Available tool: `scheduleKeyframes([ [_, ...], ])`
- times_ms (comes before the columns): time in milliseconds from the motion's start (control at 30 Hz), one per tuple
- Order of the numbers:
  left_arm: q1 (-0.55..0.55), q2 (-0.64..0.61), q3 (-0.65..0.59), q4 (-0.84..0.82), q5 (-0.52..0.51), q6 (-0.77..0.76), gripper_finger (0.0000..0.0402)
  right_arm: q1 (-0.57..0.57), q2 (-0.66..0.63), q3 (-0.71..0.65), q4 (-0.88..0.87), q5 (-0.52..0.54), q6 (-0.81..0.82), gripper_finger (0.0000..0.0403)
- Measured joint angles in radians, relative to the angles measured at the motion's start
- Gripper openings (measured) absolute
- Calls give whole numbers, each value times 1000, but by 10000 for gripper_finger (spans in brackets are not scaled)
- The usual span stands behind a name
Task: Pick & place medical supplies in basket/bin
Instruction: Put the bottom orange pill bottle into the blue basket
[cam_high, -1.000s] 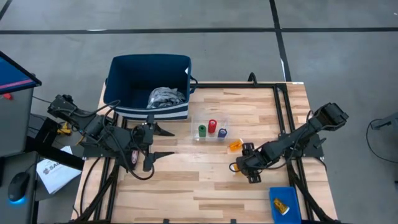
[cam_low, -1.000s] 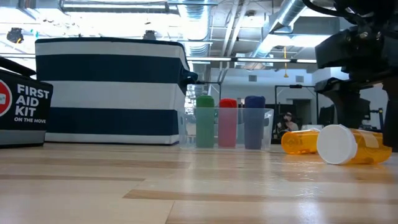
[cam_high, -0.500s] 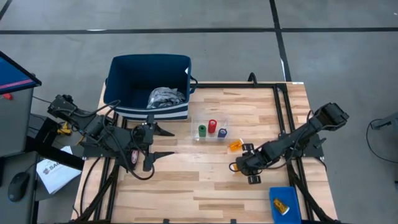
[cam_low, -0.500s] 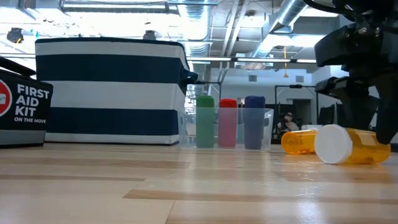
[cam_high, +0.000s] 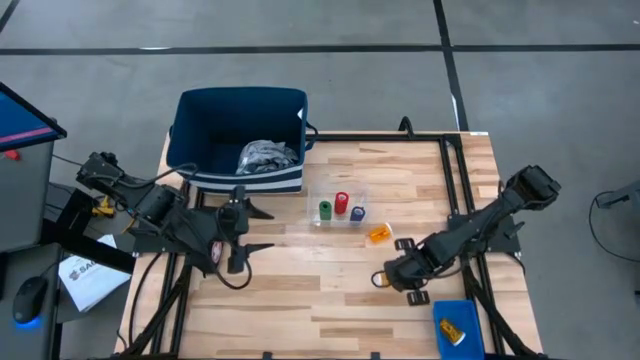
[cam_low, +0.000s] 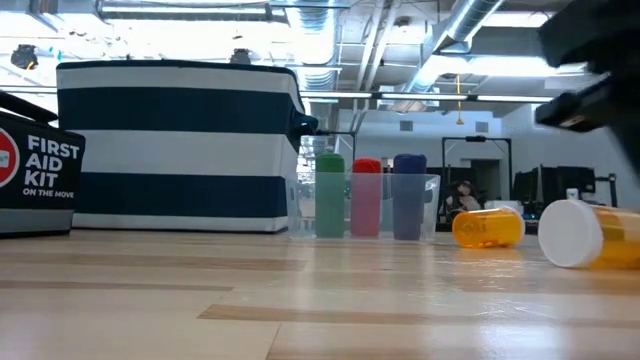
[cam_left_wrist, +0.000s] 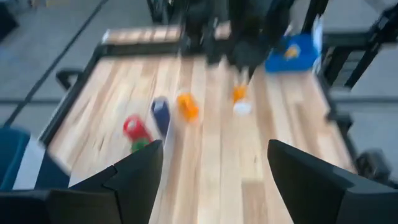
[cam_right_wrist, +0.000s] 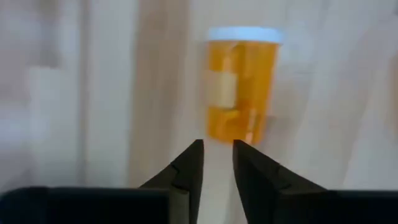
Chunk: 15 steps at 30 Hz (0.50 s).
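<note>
A white-capped orange pill bottle (cam_right_wrist: 239, 93) lies on its side on the wood, just ahead of my right gripper (cam_right_wrist: 217, 152); the gripper's fingers are nearly together with nothing between them. In the high view that gripper (cam_high: 392, 274) is low over the table's near right part. A second orange bottle (cam_high: 378, 234) lies farther back. Green, red and purple cylinders stand in a clear tray (cam_high: 340, 207). The navy basket (cam_high: 240, 135) holds the grey cloth bundle (cam_high: 266, 155). My left gripper (cam_high: 255, 229) waits open at the left. My right gripper's fingertips (cam_right_wrist: 198, 149) end right at the base (cam_right_wrist: 233, 138) of the white-capped bottle, and I cannot tell whether they touch it. The bottle is wider than the gap between the fingers and is not between them. It lies on the table, cap pointing away.
A bright-blue bin (cam_high: 470, 335) with an orange bottle in it (cam_high: 452, 328) sits at the near right corner. A first aid kit box (cam_low: 35, 170) shows at the left in the low view. Bare wood lies across the near middle.
My right gripper has closed its fingers from wide apart to a narrow gap and moved a little toward the near edge. The white-capped bottle, which lay between the fingers, has slid the same way and now lies ahead of the fingertips. My left gripper has drawn back slightly toward the left edge.
</note>
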Motion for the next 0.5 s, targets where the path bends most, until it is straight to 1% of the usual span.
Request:
scheduleKeyframes([
  [100, 0, 0, -2, -81, 0, -43, 281, 43, -1, 36, -17, -2, 14, 59],
  [200, -2, -5, -22, -84, 1, -51, 281, 72, -1, 49, -23, 10, 44, 47],
  [267, -6, -5, -30, -82, 1, -51, 281, 74, -1, 51, -21, 13, 89, 47],
  [367, -6, -6, -47, -69, 7, -51, 281, 73, -1, 51, -4, 13, 126, 64],
  [433, -6, -6, -64, -47, 18, -52, 281, 72, -1, 51, 12, 23, 138, 86],
  [500, -6, -7, -79, -25, 31, -54, 281, 66, -1, 51, 6, 53, 159, 118],
])
